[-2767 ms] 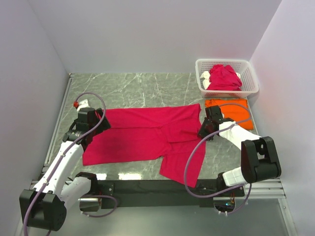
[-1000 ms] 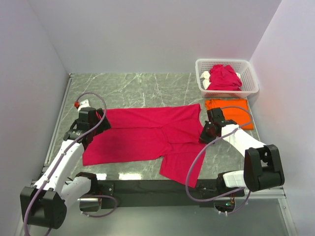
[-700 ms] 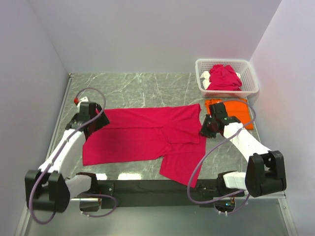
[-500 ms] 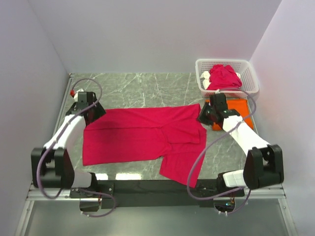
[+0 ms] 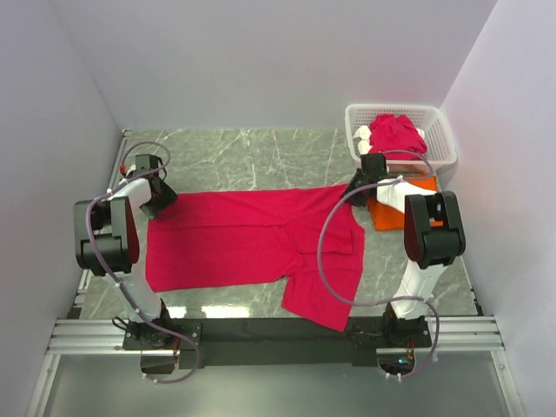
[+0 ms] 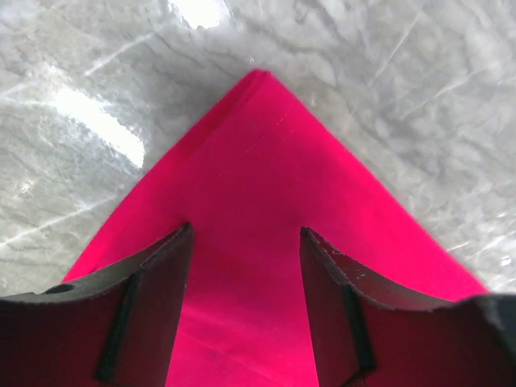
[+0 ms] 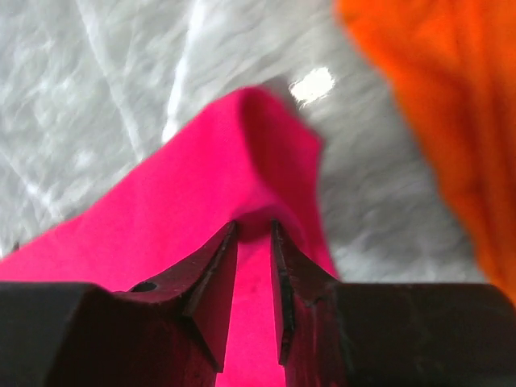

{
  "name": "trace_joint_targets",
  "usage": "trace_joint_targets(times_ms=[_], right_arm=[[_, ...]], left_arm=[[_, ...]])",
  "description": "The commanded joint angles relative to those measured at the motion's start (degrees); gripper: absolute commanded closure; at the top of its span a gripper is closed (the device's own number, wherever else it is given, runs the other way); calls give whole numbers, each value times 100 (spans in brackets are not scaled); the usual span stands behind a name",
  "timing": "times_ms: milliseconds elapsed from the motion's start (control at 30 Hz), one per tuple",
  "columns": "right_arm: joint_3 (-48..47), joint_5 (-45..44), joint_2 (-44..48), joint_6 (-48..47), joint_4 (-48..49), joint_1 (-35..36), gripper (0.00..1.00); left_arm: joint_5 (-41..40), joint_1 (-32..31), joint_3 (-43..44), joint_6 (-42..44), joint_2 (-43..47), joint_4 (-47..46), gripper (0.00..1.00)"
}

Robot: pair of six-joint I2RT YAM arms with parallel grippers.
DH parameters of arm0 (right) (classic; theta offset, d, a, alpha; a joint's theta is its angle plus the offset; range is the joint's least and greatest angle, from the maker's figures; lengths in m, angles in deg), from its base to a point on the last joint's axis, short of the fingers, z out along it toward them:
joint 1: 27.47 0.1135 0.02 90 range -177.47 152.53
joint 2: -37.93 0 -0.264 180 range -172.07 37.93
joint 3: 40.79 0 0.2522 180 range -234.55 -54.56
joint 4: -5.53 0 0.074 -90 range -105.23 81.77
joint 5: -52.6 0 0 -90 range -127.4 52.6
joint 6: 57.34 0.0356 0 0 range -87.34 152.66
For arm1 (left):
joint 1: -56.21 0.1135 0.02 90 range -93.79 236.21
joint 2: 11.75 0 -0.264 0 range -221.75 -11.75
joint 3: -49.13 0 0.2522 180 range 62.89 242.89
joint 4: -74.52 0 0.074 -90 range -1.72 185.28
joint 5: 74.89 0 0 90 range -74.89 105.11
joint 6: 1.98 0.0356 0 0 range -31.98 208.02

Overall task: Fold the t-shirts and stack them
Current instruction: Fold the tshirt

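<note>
Crimson shirt (image 5: pixel 252 239) lies spread on the tabletop (image 5: pixel 261 161) left of the basket (image 5: pixel 439 143), both arms stretched to its far corners. Left pincer (image 6: pixel 245 235) straddles its corner, released. Right pincer (image 7: pixel 255 227) stands narrow around a raised fold; I cannot tell whether it grips.

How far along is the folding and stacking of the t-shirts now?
Done: one bright orange cloth t-shirt appears folded beside the white plastic lattice basket. In hand: the large crimson-pink t-shirt lies spread on the marble table; the left gripper, open, straddles its far left corner, the right gripper sits at its far right corner. Remaining: folding it, stacking it, and the crimson-pink cloth in the basket.
</note>
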Motion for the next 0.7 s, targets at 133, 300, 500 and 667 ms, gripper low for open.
trace_joint_targets(times_ms=[133,300,500,667], right_arm=[[-961,-343,-604,165,-445,-222,66],[-1488,-440,-920,279,-797,-275,67],[-1577,-308,-737,51,-665,-257,66],[-868,-378,421,-213,-744,-134,66]], left_arm=[[287,279,395,-295,-428,-82,39],[463,376,781,-347,-858,33,39],[770,403,1028,-304,-747,77,27],[420,402,363,-251,570,278,14]])
